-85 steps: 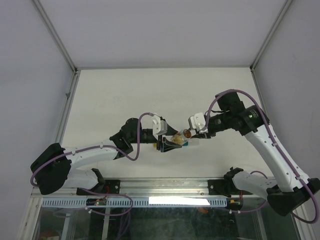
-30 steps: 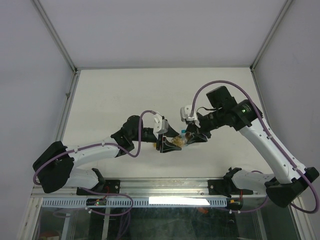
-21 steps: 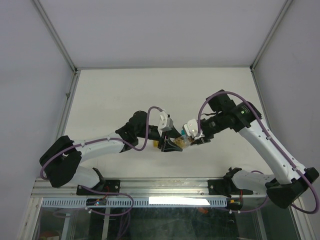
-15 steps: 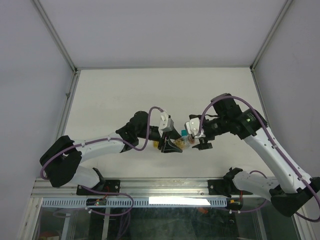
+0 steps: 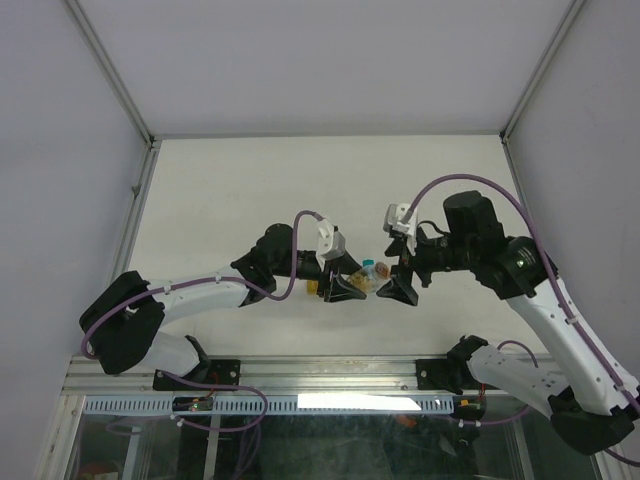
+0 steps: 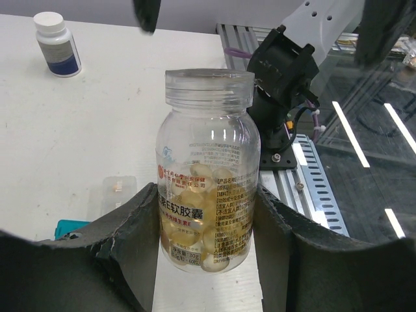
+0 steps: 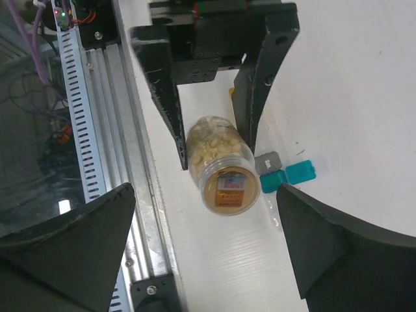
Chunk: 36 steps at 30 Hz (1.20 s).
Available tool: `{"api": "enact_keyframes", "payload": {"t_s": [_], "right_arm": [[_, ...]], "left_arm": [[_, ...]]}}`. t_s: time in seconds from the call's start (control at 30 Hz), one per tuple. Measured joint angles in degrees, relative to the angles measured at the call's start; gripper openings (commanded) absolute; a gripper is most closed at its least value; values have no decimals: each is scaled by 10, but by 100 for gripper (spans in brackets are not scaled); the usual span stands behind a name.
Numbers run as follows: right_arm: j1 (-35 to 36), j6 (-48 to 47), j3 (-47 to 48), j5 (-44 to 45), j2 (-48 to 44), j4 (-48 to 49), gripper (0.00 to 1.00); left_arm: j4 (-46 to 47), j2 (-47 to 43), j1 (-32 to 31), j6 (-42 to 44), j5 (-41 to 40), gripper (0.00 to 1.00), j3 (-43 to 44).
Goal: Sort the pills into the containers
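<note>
With the left claw (image 6: 207,195) grasping the pill jar (image 6: 208,162), the released right claw (image 7: 207,195) hovers at its lid (image 6: 208,88), likely unscrewing next.

Small white bottle (image 6: 57,44) upright on white table (image 6: 97,117), slotted metal rail (image 7: 81,97) along table's edge

Two arms worked the table, each with one gripper, the left gripper (image 5: 345,288) and the right gripper (image 5: 398,290). There were two bottles: one clear pill bottle (image 6: 207,188) holding yellow capsules too many to count, and one small white bottle (image 6: 57,44) with a blue label. Four tiny pill boxes could be made out: one teal box (image 7: 300,172), showing as two squares side by side, one grey box (image 7: 268,162), one clear box (image 6: 119,192), and one yellow box (image 7: 231,91), seen only as a sliver.
</note>
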Motion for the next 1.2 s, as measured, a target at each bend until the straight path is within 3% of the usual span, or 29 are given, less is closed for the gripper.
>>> {"api": "enact_keyframes", "payload": {"t_s": [0.17,0.33,0.57,0.77,1.03,1.2], "right_arm": [[-1,74,0,19,63,9,86],[-1,105,0,25,92,9,72],[-1,113,0,23,91,8,66],[-1,111,0,24,91,4,68],[-2,95,1,28,93,-6,26],[-3,72,8,25,98,-16,13]], "left_arm": [[11,0,0,-7,-3,0,0],[12,0,0,-8,-7,0,-5],[12,0,0,-8,-13,0,-9],[12,0,0,-8,-14,0,-9],[11,-2,0,-8,-14,0,-9],[11,-3,0,-8,-13,0,-9]]}}
